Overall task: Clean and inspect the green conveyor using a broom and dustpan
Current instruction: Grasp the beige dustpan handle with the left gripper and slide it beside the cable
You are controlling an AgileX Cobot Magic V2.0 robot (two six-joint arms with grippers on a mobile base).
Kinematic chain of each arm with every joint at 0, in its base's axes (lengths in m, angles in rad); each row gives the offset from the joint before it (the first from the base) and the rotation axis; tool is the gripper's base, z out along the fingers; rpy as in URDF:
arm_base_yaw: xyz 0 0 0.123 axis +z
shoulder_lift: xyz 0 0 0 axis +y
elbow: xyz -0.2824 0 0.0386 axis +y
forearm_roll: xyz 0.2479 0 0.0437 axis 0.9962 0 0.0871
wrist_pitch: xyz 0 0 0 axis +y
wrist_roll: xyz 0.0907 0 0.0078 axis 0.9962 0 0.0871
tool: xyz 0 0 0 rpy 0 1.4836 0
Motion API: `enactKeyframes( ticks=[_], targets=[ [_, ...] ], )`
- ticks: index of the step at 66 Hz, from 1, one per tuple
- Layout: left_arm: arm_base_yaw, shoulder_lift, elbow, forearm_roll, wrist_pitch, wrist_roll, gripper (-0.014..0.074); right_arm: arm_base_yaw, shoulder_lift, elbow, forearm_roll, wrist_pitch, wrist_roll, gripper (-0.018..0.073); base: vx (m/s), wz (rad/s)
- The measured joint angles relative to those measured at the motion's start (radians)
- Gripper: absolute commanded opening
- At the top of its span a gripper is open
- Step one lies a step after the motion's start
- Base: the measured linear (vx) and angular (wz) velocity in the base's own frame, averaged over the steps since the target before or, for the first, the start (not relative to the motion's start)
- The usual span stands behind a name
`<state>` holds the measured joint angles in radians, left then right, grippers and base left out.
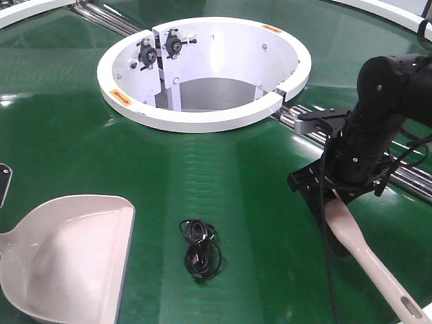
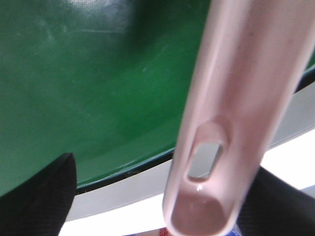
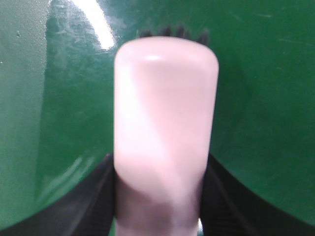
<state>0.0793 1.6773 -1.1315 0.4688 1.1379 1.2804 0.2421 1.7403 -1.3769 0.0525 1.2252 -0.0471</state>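
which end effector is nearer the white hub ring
Right. The right end effector, gripping the broom, sits near the white hub ring's right side; the left end effector is open around the dustpan handle at the green conveyor's outer edge.

Bright overhead light throws white glare streaks across the green conveyor (image 1: pixel 223 182); up close above it the broom (image 3: pixel 165 132) looks soft and blurred, washed pale, shadows faint.
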Motion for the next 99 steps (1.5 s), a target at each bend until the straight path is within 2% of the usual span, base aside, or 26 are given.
enactKeyframes(
  ticks=[7, 17, 34, 46, 68, 99],
  targets=[
    [0.000, 0.007, 0.000, 0.000, 0.001, 0.000, 0.0475, 0.000, 0.000, 0.000, 0.000, -0.001, 0.000, -0.0005, 0.00, 0.00],
    [0.000, 0.007, 0.000, 0.000, 0.018, 0.000, 0.0326, 0.000, 0.000, 0.000, 0.000, -0.001, 0.000, -0.0005, 0.00, 0.00],
    [0.000, 0.007, 0.000, -0.003, 0.048, 0.005, -0.0025, 0.000, 0.000, 0.000, 0.000, -0.001, 0.000, -0.0005, 0.00, 0.00],
    [0.000, 0.007, 0.000, -0.016, 0.061, 0.005, -0.0024, 0.000, 0.000, 0.000, 0.000, -0.001, 0.000, -0.0005, 0.00, 0.00],
    [-0.024, -0.015, -0.033, -0.086, 0.080, 0.004, -0.0024, 0.000, 0.000, 0.000, 0.000, -0.001, 0.000, -0.0005, 0.00, 0.00],
    [-0.119, -0.019, -0.075, -0.155, 0.091, -0.008, -0.0024, 0.000, 0.000, 0.000, 0.000, -0.001, 0.000, -0.0005, 0.00, 0.00]
  ],
)
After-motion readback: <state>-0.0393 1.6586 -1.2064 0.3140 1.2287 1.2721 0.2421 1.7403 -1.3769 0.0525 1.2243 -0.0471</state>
